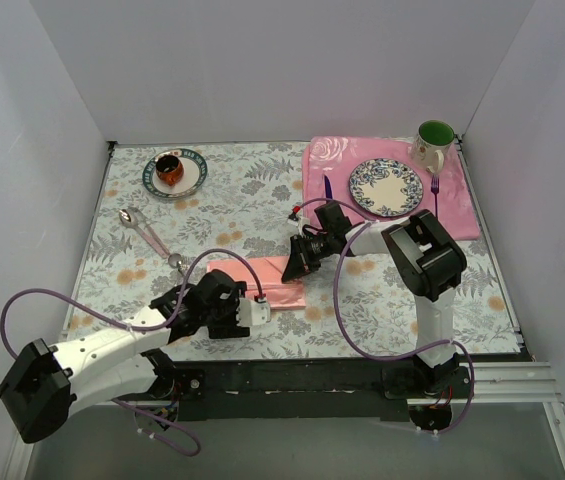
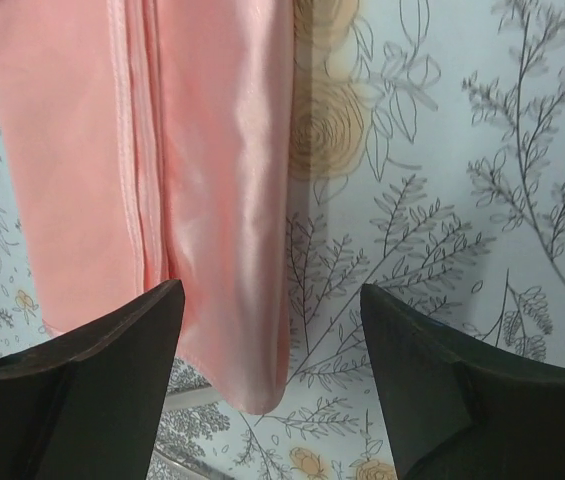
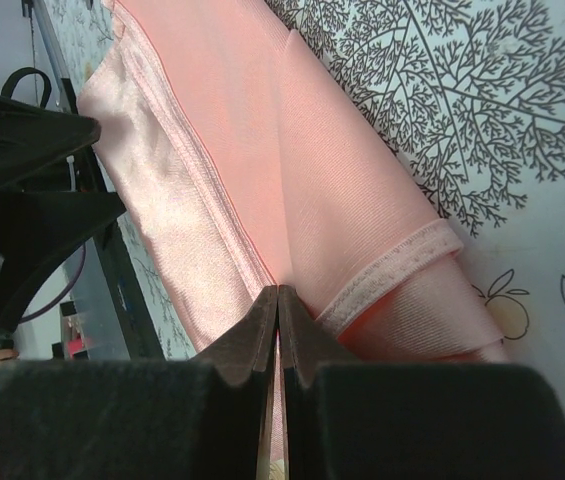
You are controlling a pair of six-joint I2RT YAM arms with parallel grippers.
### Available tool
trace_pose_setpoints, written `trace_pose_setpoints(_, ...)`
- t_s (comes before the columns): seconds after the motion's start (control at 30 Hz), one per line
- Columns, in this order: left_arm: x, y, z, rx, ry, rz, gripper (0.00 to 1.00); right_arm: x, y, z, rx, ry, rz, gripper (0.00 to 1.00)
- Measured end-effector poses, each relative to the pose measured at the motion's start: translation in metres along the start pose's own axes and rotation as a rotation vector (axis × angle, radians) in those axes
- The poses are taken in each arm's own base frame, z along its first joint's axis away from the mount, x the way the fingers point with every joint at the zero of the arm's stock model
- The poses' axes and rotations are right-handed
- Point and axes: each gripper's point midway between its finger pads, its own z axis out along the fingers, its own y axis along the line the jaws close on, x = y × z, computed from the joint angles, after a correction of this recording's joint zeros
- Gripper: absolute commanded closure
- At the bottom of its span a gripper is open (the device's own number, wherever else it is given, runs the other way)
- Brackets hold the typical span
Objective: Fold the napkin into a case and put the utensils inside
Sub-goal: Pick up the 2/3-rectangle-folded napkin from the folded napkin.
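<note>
I am shaping the napkin (image 1: 280, 285) into its case. It is lying as a narrow folded strip on the floral tablecloth (image 1: 242, 195), near the front edge. My left gripper (image 2: 267, 315) is hovering over one end with its jaws spread wide, grasping nothing. My right gripper (image 3: 278, 300) is pressing its jaws tight together at the stitched hem, and I cannot tell whether a layer is caught between them.

To do this well, I am aiming to keep the folds square and flat and to leave one end open as a pocket. The cloth is looking satiny, soft and slippery, with a ribbed hem band. The utensils (image 1: 148, 236), thin shiny metal, are lying close by to the left.
</note>
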Motion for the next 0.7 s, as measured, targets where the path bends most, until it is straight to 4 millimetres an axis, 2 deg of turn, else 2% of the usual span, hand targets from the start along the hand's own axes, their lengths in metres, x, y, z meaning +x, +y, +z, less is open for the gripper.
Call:
trace_pose_setpoints(0.1, 0.020, -0.004, 0.004, -0.009, 0.063, 0.046, 0.37, 0.000, 0.000, 0.000, -0.004, 0.004, 0.005, 0.92)
trace_pose_setpoints(0.17, 0.023, 0.002, 0.005, -0.054, 0.066, 0.080, 0.41, -0.001, 0.000, 0.001, -0.009, 0.006, 0.006, 0.92)
trace_pose_setpoints(0.27, 0.027, 0.011, 0.007, -0.115, 0.070, 0.115, 0.52, -0.001, 0.000, 0.001, -0.010, 0.007, 0.008, 0.92)
trace_pose_setpoints(0.3, 0.028, 0.013, 0.008, -0.128, 0.074, 0.125, 0.59, -0.001, 0.000, 0.001, -0.010, 0.007, 0.008, 0.92)
trace_pose_setpoints(0.37, 0.030, 0.016, 0.010, -0.145, 0.086, 0.128, 0.66, -0.001, 0.000, 0.001, -0.010, 0.007, 0.008, 0.92)
trace_pose_setpoints(0.4, 0.032, 0.017, 0.012, -0.150, 0.097, 0.131, 0.72, -0.001, 0.000, 0.001, -0.010, 0.007, 0.008, 0.92)
trace_pose_setpoints(0.53, 0.032, 0.018, 0.016, -0.139, 0.113, 0.117, 0.86, -0.001, 0.000, 0.001, -0.012, 0.009, 0.009, 0.92)
trace_pose_setpoints(0.7, 0.020, 0.013, 0.013, -0.078, 0.092, 0.074, 0.94, -0.001, 0.000, 0.001, -0.012, 0.008, 0.008, 0.92)
